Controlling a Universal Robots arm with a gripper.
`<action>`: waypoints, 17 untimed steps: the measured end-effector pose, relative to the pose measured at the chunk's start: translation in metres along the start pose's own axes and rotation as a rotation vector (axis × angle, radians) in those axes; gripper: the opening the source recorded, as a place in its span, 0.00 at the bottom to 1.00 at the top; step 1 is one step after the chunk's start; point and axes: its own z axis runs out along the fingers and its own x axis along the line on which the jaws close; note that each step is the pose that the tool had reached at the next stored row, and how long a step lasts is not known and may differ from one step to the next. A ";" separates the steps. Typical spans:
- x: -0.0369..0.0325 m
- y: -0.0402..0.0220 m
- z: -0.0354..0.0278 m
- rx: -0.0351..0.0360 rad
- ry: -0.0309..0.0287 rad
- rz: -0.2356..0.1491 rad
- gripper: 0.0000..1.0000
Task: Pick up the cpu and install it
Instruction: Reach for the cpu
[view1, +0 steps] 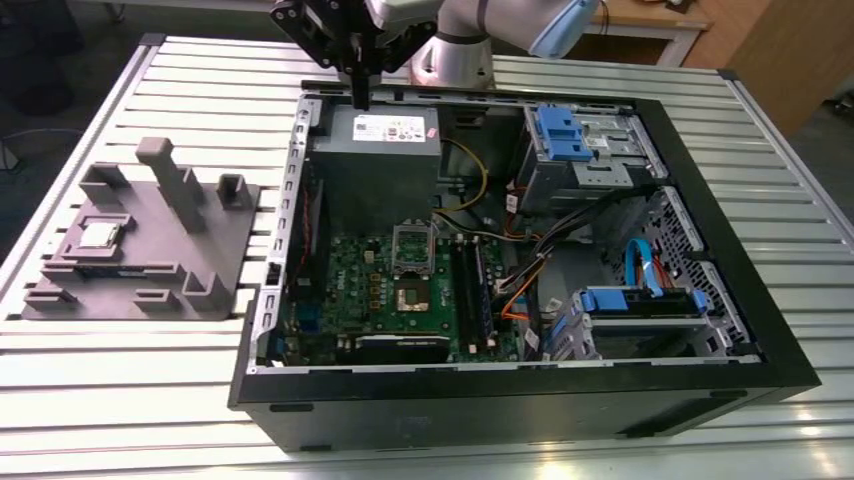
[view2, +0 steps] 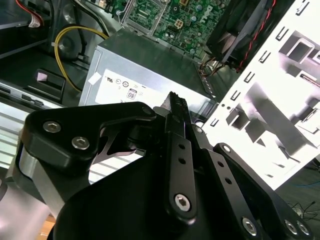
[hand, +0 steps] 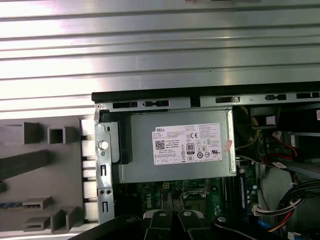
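Task unstarted | small silvery-grey square cpu (view1: 98, 235) lay untouched on grey moulded fixture (view1: 214, 258) | black gripper (view1: 362, 98) hovered over grey power supply box (view1: 376, 165), jaws pressed together, empty.

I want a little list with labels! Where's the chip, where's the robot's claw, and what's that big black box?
cpu: lying on the grey holder, outside the case
gripper: shut, holding nothing, above the power supply
case: black, open, lying on the table
board: green, inside the case
work: cpu not picked up yet
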 end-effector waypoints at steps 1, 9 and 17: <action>0.0002 0.0000 0.0000 0.0000 0.0000 0.000 0.10; 0.0017 -0.0001 0.0000 0.0000 0.0000 0.000 0.10; 0.0038 -0.0003 -0.0001 0.0000 0.0000 0.000 0.10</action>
